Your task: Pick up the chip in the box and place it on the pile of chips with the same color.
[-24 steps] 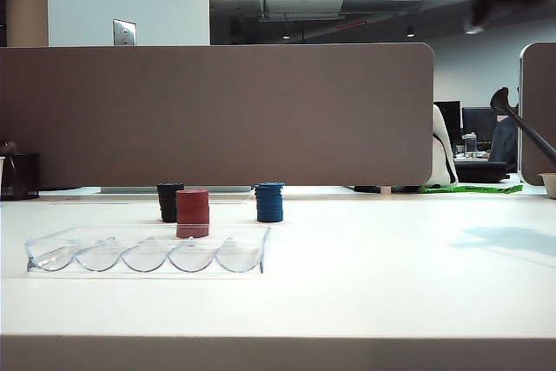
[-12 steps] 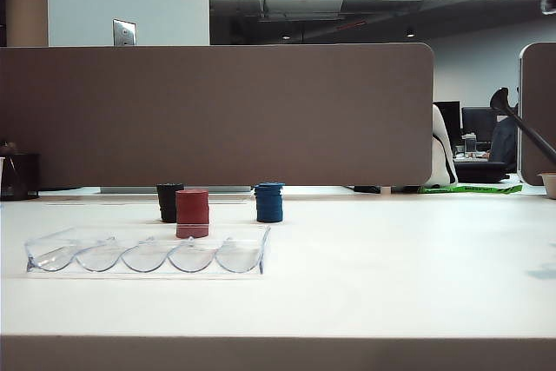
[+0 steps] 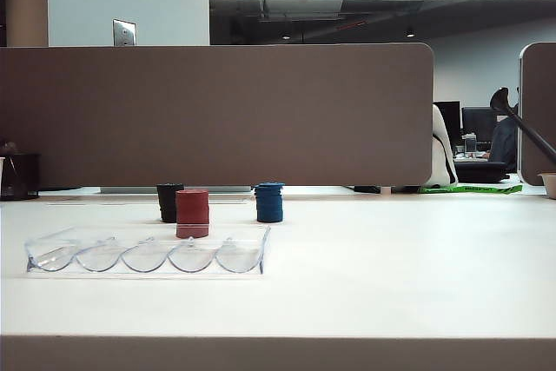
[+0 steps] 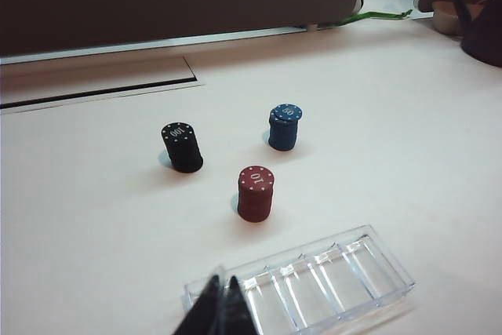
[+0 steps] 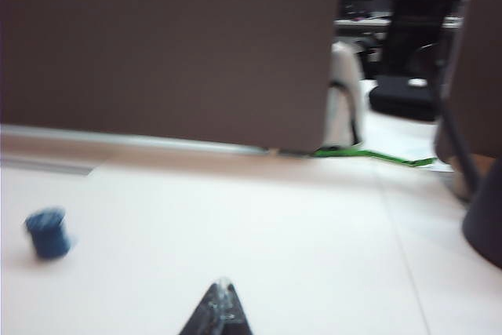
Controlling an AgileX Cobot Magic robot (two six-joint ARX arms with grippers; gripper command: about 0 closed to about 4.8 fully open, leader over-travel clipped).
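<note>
The clear box (image 3: pixel 148 254) lies at the front left of the table, and its slots look empty in the left wrist view (image 4: pixel 345 272). No chip shows apart from the stacks. The blue pile of chips (image 3: pixel 269 202) stands behind the box's right end, with a white number on its top chip (image 4: pixel 284 127). It appears blurred in the right wrist view (image 5: pixel 49 233). My left gripper (image 4: pixel 221 280) hovers shut in the air short of the box, holding nothing. My right gripper (image 5: pixel 223 282) is shut and empty, well away from the blue pile. Neither gripper shows in the exterior view.
A red stack (image 3: pixel 192 213) and a black stack (image 3: pixel 168 202) stand behind the box, left of the blue pile. A brown divider (image 3: pixel 217 115) walls off the table's far edge. A dark object (image 5: pixel 482 225) sits at the far right.
The right arm's dark shape at the upper right of the exterior view has gone out of frame, and its shadow on the table's right side has vanished. Chips and box have not moved.
</note>
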